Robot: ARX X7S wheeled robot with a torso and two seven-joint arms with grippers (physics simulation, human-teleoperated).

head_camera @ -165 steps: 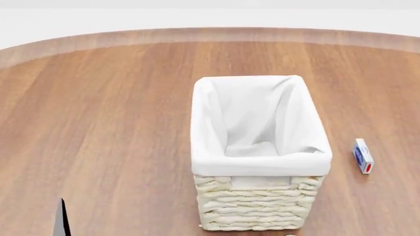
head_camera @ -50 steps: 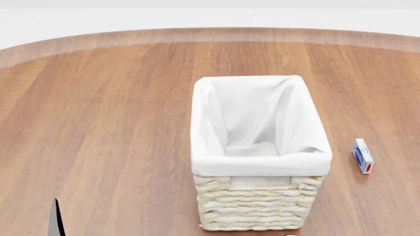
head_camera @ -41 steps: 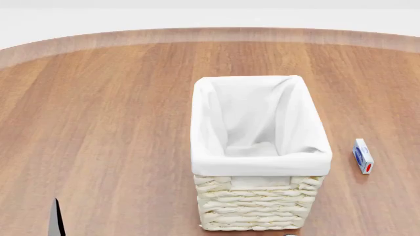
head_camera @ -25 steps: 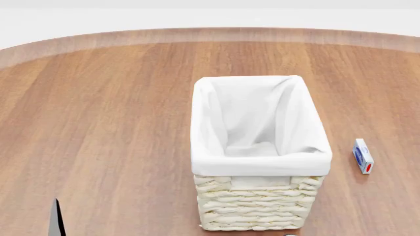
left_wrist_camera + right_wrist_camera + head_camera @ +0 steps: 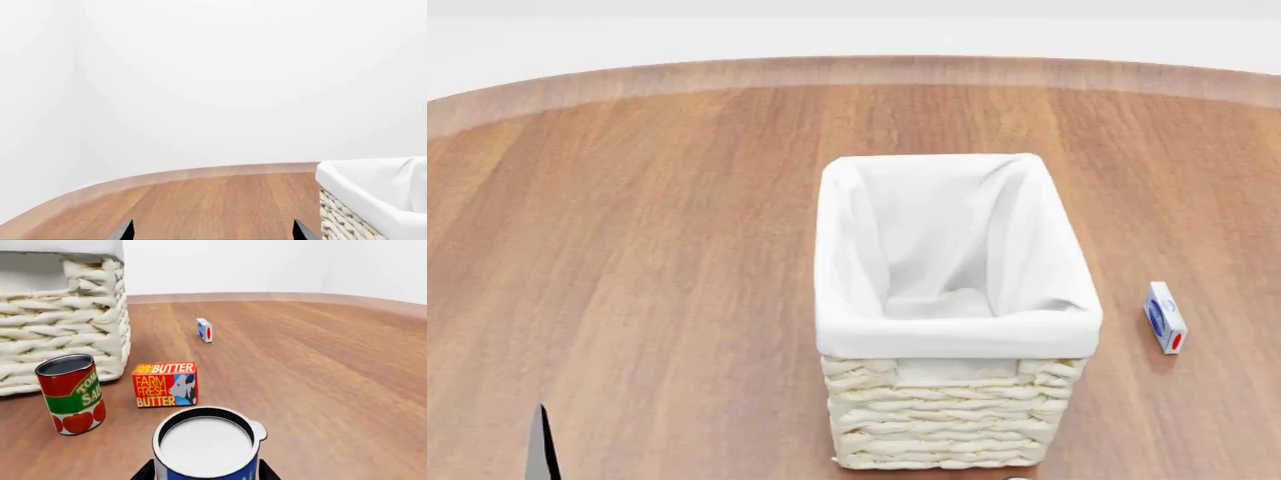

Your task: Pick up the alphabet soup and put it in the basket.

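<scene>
The left pincer (image 5: 545,445) sits about as low as before; the basket (image 5: 954,310) is unmoved.

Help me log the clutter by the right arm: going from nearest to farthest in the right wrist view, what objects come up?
Alphabet soup between the right pincer's fingers → tomato can → butter box → small blue-and-white box. The basket spans too much depth to rank.

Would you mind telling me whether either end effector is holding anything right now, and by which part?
The right end effector flanks the alphabet soup low on its sides, but contact cannot be told. The left end effector is open and holds nothing.
</scene>
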